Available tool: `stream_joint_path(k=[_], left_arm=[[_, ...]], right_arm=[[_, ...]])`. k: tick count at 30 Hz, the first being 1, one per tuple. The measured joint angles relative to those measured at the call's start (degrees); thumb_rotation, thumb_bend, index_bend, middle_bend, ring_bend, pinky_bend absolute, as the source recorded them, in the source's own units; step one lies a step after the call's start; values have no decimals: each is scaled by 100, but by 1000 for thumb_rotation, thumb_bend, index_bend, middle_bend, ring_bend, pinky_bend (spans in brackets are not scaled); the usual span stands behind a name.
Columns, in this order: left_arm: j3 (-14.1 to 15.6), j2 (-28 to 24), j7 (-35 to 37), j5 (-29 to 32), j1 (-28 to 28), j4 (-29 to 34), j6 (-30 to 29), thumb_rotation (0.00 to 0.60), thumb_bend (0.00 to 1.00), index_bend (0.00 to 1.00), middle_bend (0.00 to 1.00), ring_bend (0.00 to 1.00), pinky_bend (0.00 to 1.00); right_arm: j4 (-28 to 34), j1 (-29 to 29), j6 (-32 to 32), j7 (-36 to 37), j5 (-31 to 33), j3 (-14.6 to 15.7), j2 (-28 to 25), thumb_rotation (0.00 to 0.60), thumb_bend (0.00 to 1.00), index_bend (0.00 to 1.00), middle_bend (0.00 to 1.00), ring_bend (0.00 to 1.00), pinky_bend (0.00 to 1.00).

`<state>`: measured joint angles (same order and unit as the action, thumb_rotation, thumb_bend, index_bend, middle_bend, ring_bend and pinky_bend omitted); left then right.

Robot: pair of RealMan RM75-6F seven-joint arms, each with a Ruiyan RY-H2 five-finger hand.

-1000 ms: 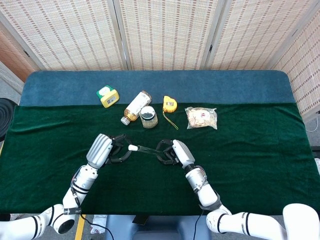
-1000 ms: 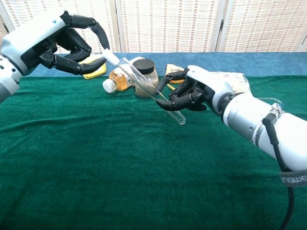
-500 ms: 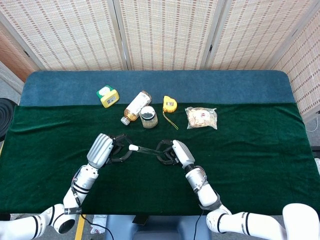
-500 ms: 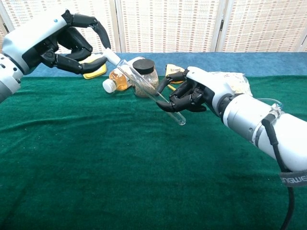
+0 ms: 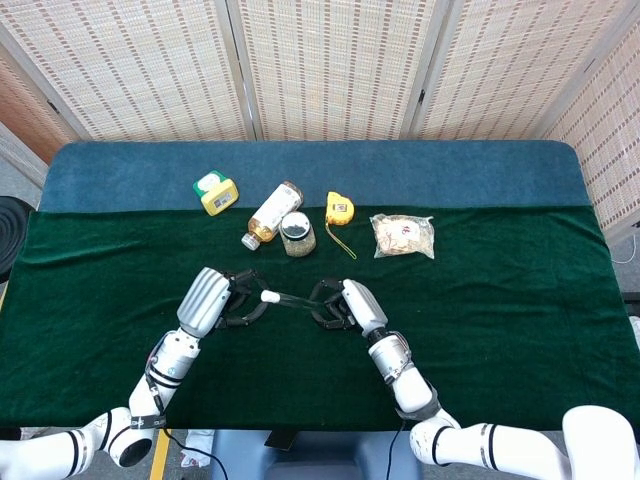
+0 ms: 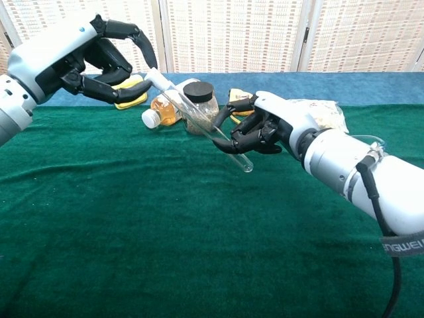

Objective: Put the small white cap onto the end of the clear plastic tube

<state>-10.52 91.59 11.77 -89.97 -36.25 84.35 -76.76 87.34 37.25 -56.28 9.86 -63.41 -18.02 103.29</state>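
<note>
The clear plastic tube (image 6: 201, 124) hangs slanted above the green cloth, its rounded closed end lowest. My right hand (image 6: 268, 127) grips it near that lower part; the same hand shows in the head view (image 5: 346, 304). The small white cap (image 6: 153, 77) sits at the tube's upper end, pinched in the fingertips of my left hand (image 6: 78, 61). From the head view, the cap (image 5: 268, 296) and tube (image 5: 293, 299) lie between the left hand (image 5: 213, 299) and the right hand. How far the cap is seated on the tube cannot be told.
Along the far side of the green cloth (image 5: 500, 320) lie a yellow-green container (image 5: 216, 192), an amber bottle on its side (image 5: 272, 213), a black-lidded jar (image 5: 297, 233), a yellow tape measure (image 5: 340, 209) and a clear snack bag (image 5: 404, 236). In the chest view the bottle and jar stand right behind the tube.
The left hand with the cap has edged right and the right hand with the tube has edged left, bringing the two hands slightly closer together.
</note>
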Motion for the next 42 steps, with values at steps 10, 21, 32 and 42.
stream_joint_path(k=[10, 21, 32, 42], left_arm=[[34, 40, -67, -6, -27, -44, 34, 600, 505, 628, 1000, 891, 844], [40, 62, -57, 4, -42, -89, 41, 600, 506, 609, 1000, 889, 844], [90, -330, -154, 190, -8, 159, 302, 600, 404, 92, 679, 539, 699], [196, -1089, -528, 515, 100, 607, 699, 600, 388, 84, 424, 253, 332]], right_arm=[[17, 58, -8, -99, 26, -23, 61, 600, 640, 771, 956, 1000, 1000], [8, 83, -36, -182, 74, -32, 113, 600, 639, 772, 956, 1000, 1000], [75, 37, -96, -447, 82, 37, -75, 600, 639, 772, 956, 1000, 1000], [43, 28, -101, -1232, 162, 217, -497, 600, 639, 772, 956, 1000, 1000]])
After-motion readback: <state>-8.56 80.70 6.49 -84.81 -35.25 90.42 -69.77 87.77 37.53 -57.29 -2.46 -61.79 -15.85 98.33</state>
